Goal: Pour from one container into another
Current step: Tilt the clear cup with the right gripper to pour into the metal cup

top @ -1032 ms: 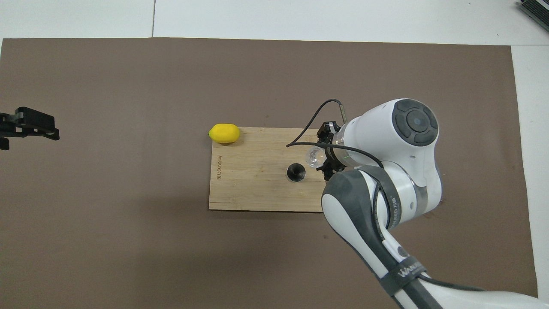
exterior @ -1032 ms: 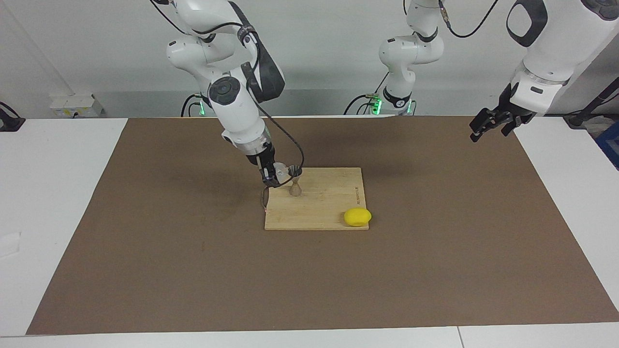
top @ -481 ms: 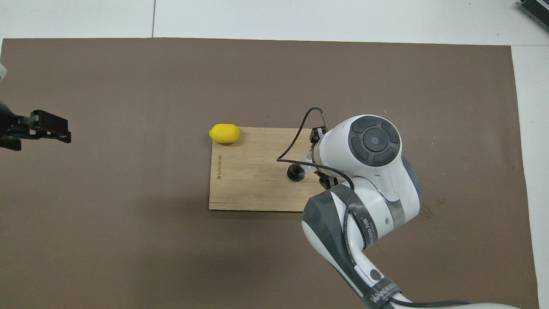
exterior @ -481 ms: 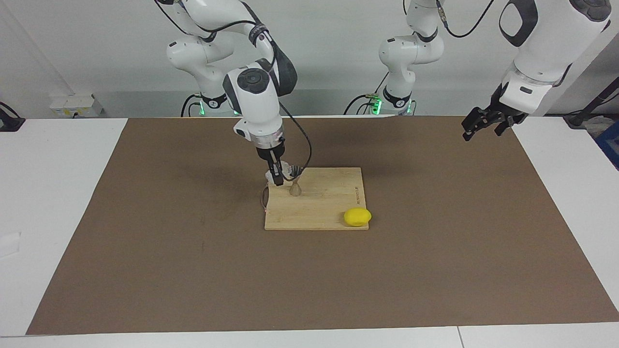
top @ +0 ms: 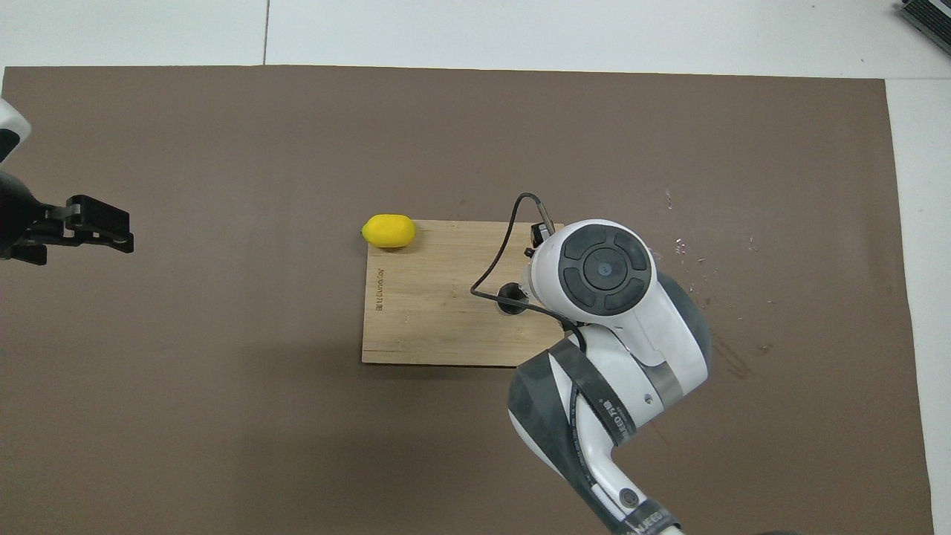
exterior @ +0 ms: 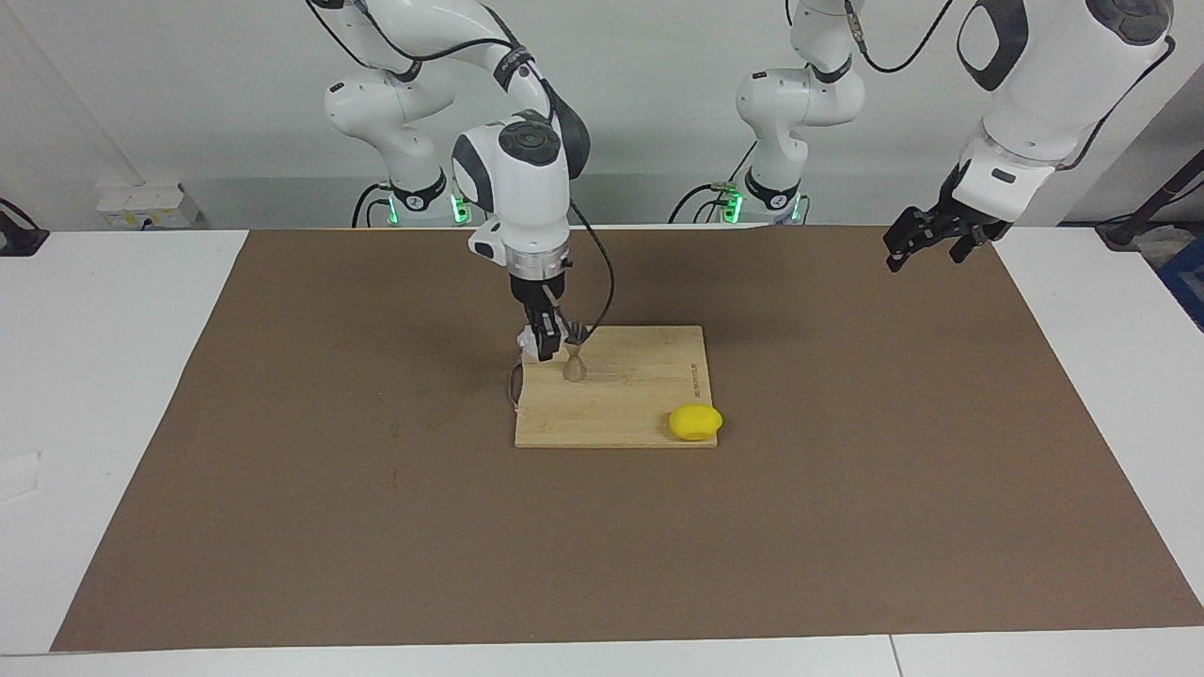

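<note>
On the wooden board (exterior: 640, 404) stands the small silvery jigger (exterior: 574, 363), upright; its dark mouth (top: 510, 297) shows partly past the arm. My right gripper (exterior: 544, 346) hangs almost straight down right beside the jigger's rim, shut on the clear glass cup (exterior: 528, 340). The cup sits low over the board's edge, at about the height of the jigger's top. From overhead the right arm hides the cup. My left gripper (exterior: 917, 246) (top: 100, 227) waits open and empty, raised over the brown mat at the left arm's end.
A yellow lemon (exterior: 695, 421) (top: 388, 230) lies at the board's corner farthest from the robots, toward the left arm's end. A black cable (top: 513, 223) loops from the right wrist over the board. Small white specks (top: 680, 245) dot the mat beside the right arm.
The right wrist swung from slanted to nearly vertical, bringing the cup back from its tilt over the jigger. The left gripper drifted a little toward the table's middle.
</note>
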`<act>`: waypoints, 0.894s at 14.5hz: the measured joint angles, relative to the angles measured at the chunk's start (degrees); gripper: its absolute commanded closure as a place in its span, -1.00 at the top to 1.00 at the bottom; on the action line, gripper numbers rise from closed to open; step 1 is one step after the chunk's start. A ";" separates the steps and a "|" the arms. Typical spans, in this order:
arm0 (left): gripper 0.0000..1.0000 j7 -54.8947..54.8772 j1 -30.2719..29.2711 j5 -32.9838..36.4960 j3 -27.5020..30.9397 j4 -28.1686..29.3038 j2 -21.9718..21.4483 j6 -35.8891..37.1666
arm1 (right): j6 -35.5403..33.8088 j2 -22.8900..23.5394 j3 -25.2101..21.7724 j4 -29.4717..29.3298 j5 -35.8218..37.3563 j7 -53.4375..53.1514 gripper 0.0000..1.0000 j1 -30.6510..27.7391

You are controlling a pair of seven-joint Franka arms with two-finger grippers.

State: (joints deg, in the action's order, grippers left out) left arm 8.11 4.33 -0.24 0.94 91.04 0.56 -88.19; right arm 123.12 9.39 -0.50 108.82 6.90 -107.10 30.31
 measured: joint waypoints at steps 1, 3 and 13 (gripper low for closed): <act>1.00 0.00 -0.15 0.01 0.02 0.00 -0.02 0.00 | 0.00 0.00 0.00 -0.01 0.54 -0.01 -0.70 0.14; 1.00 -0.02 -0.43 0.02 0.03 -0.01 -0.12 0.00 | 0.00 0.00 0.01 -0.03 1.17 -0.04 -0.70 0.41; 1.00 -0.35 -5.43 0.06 -4.58 0.22 -0.55 0.52 | -0.10 0.00 0.01 -0.04 4.04 -0.06 -0.70 1.13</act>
State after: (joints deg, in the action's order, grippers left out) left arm 7.75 -1.10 -0.18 -3.64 91.25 0.00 -87.67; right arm 123.02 9.39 -0.49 108.78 10.94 -107.16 31.44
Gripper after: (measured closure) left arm 0.000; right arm 0.493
